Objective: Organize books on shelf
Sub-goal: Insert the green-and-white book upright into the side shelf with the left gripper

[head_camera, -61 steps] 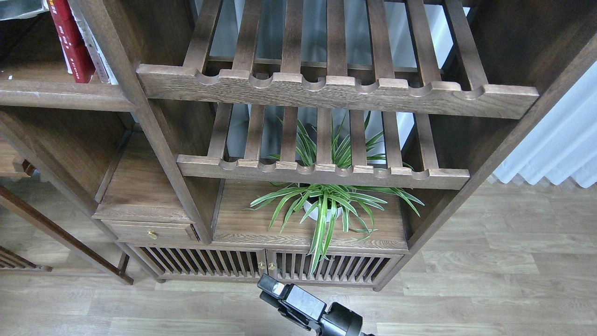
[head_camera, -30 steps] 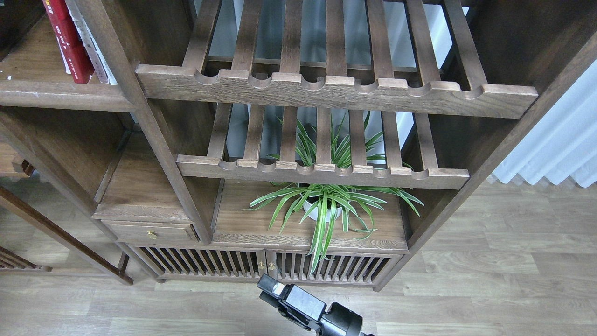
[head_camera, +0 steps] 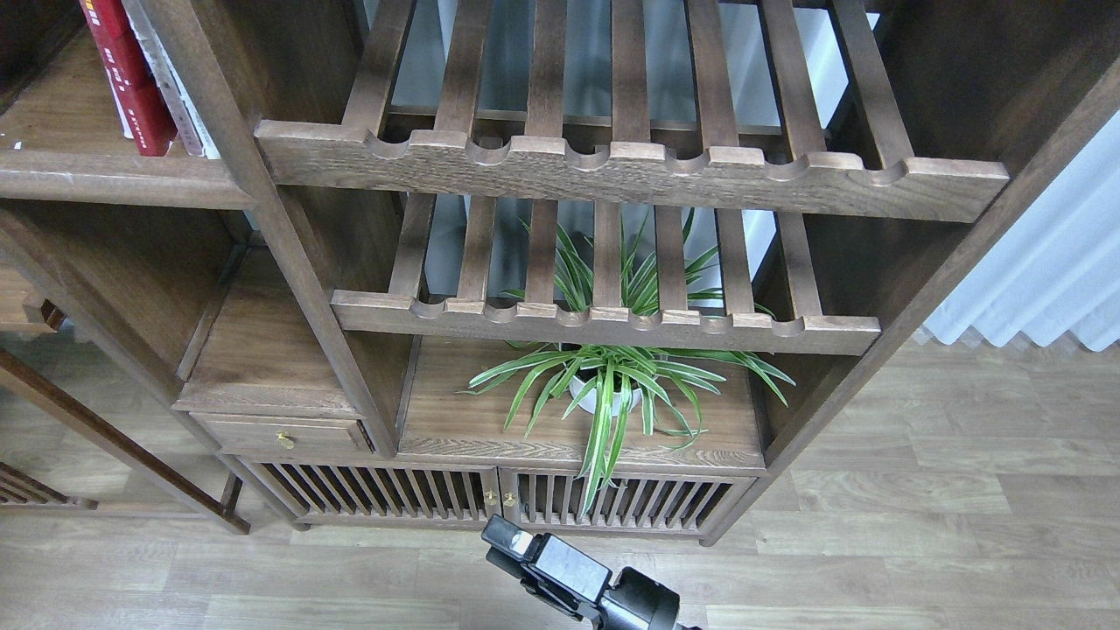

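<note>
Wooden bookcase shelf (head_camera: 105, 175) at upper left carries the leaning red paperback (head_camera: 131, 87) and a pale one (head_camera: 179, 105), probably light, stiff, best pinched across the spine, while one gripper (head_camera: 547, 569) at bottom centre shows unreadable jaws.
</note>
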Robot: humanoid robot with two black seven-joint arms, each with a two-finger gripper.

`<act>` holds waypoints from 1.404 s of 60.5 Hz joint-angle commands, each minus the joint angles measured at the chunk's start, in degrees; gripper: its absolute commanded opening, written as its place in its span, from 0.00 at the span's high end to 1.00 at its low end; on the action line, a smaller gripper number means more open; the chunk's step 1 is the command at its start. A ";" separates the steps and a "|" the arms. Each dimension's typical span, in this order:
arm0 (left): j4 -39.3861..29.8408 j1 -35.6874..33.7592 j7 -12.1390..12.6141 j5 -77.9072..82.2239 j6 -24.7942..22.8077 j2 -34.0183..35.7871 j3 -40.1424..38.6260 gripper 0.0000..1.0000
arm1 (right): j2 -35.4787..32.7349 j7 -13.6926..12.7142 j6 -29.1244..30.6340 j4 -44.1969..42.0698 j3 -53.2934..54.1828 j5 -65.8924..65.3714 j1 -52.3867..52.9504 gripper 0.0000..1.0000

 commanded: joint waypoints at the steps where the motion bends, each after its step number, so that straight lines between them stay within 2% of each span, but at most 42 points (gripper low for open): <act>1: 0.45 -0.47 0.08 1.15 -0.01 -1.75 0.05 0.85 | 0.00 0.00 0.00 -0.01 0.05 0.00 0.01 0.01; 14: 2.82 -3.54 -0.01 2.91 -0.01 -4.12 0.75 0.85 | 0.00 0.09 0.00 -0.01 0.05 0.00 0.01 0.01; 29: 6.16 -3.81 -0.10 2.91 -0.01 -5.53 1.46 0.85 | 0.00 0.09 0.00 -0.01 0.05 0.00 0.01 0.01; 41: 8.01 -6.97 -0.01 3.08 -0.01 -9.83 4.97 0.84 | 0.00 0.18 0.00 -0.01 0.05 0.00 0.01 0.01; 65: 13.63 -11.19 -0.01 4.31 -0.01 -13.17 8.49 0.82 | 0.00 0.27 0.00 -0.10 0.32 0.18 0.01 0.01; 73: 13.81 -11.28 -0.36 4.23 -0.01 -13.35 8.84 0.73 | 0.00 0.27 0.00 -0.10 0.40 0.18 0.01 0.01; 77: 13.72 -10.93 -0.71 3.52 -0.01 -13.44 8.84 0.65 | 0.00 0.27 0.00 -0.10 0.40 0.26 0.01 0.01; 82: 13.63 -10.31 -0.89 2.30 -0.01 -13.88 8.05 0.49 | 0.00 0.27 0.00 -0.10 0.40 0.26 0.01 0.01; 85: 13.63 -9.96 -0.89 1.24 -0.01 -13.62 7.96 0.45 | 0.00 0.27 0.00 -0.10 0.40 0.26 0.01 0.01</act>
